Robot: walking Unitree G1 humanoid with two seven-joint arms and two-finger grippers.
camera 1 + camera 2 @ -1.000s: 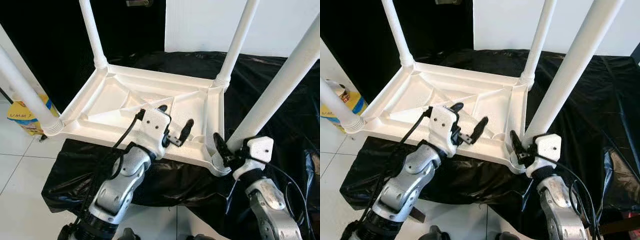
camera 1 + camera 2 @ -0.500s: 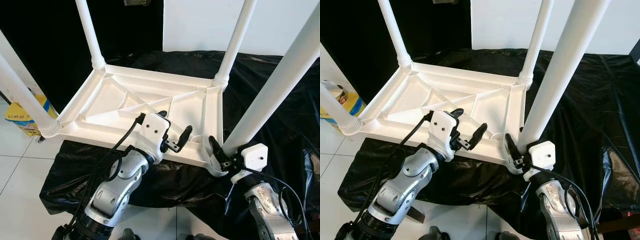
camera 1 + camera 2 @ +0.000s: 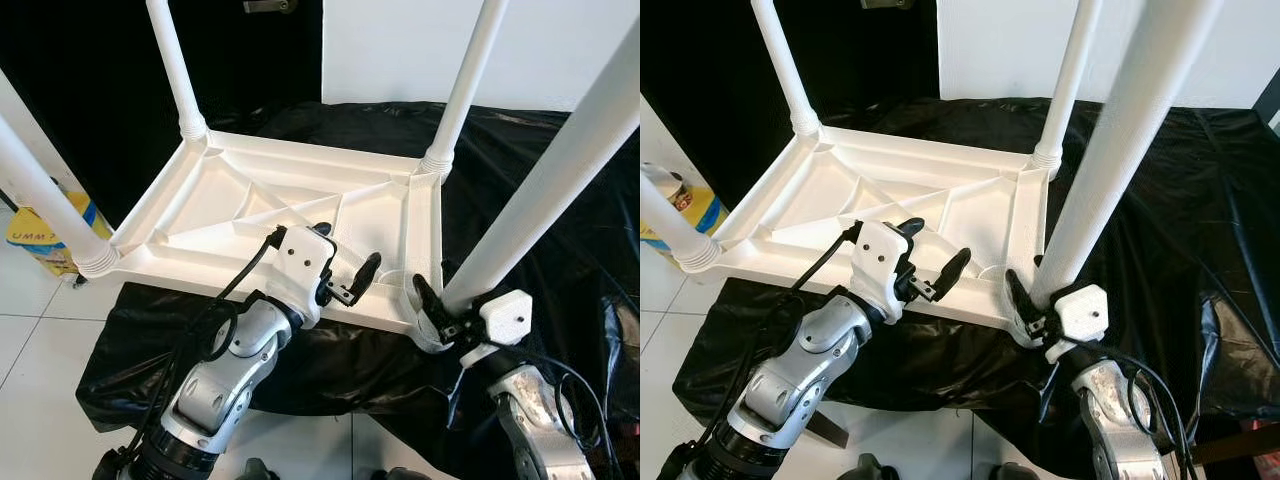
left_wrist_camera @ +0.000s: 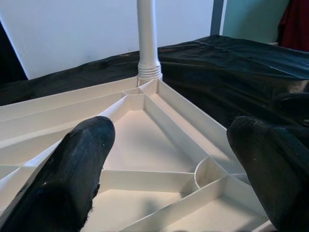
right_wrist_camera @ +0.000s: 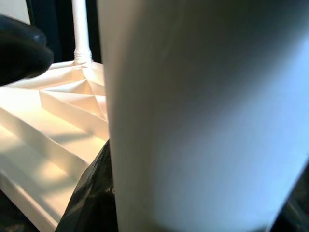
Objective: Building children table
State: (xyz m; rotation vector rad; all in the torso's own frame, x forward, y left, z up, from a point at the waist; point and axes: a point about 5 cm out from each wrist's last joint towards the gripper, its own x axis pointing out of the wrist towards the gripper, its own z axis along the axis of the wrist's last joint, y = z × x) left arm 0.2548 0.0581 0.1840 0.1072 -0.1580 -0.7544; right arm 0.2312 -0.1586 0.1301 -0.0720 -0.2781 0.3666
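- The white table top (image 3: 270,215) lies upside down on a black sheet (image 3: 560,170), so its ribbed underside faces up.
- Three legs look fitted and stand straight up: the far left leg (image 3: 170,60), the far right leg (image 3: 465,85) and the near left leg (image 3: 40,195).
- Each of those three has a ringed collar where it meets its corner.
- The fourth one, the near right leg (image 3: 545,190), leans over a bit. Its bottom end sits at the near right corner.
- I think this last leg is not fully in yet, so most of the job looks done. It likely needs to be set straight and pushed or turned tight.
- The right gripper (image 3: 437,312) is at the bottom of that leg. One black finger lies against it, and the leg fills the space in the right wrist view, so it seems to be pinching the leg.
- The left gripper (image 3: 345,278) hovers over the near edge of the table top. Its two fingers are spread wide and hold nothing.
- The table looks like hard, smooth plastic. The legs are long round tubes. The sheet is shiny and crinkly.
- A yellow box (image 3: 45,225) stands on the tiled floor (image 3: 40,330) to the left.
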